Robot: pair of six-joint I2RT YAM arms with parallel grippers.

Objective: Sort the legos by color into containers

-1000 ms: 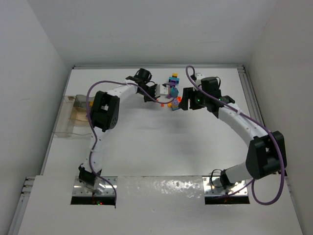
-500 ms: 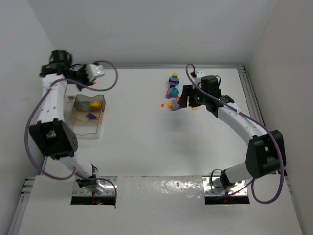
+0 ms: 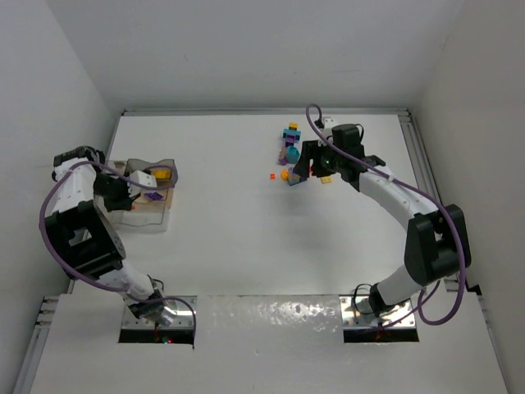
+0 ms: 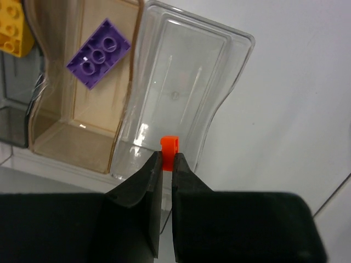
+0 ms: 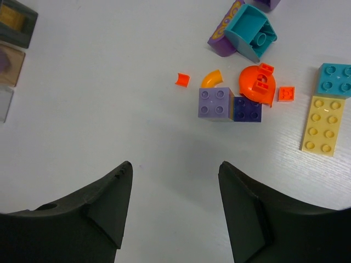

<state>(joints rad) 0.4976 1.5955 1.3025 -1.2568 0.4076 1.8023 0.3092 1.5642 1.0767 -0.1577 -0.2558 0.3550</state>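
Observation:
My left gripper (image 4: 167, 156) is shut on a tiny orange lego (image 4: 169, 146), held above the near end of a clear compartment (image 4: 181, 93) of the containers (image 3: 154, 217). A purple brick (image 4: 98, 53) lies in the tan compartment beside it, and a yellow brick (image 4: 12, 30) in the one beyond. In the top view the left gripper (image 3: 131, 197) hangs at the tray's left end. My right gripper (image 5: 175, 167) stands open above bare table, short of the loose legos: a lilac brick (image 5: 214, 103), an orange round piece (image 5: 258, 85), a yellow plate (image 5: 322, 125) and a teal block (image 5: 251, 31).
The lego pile (image 3: 289, 152) sits at the back middle of the white table, with a small orange piece (image 3: 271, 175) loose on its left. Walls close in the table on the left, right and back. A cable loops over each arm.
The left arm has swung from the lego pile over to the containers at the left with the orange lego in its jaws. The right gripper has shifted slightly toward the pile.

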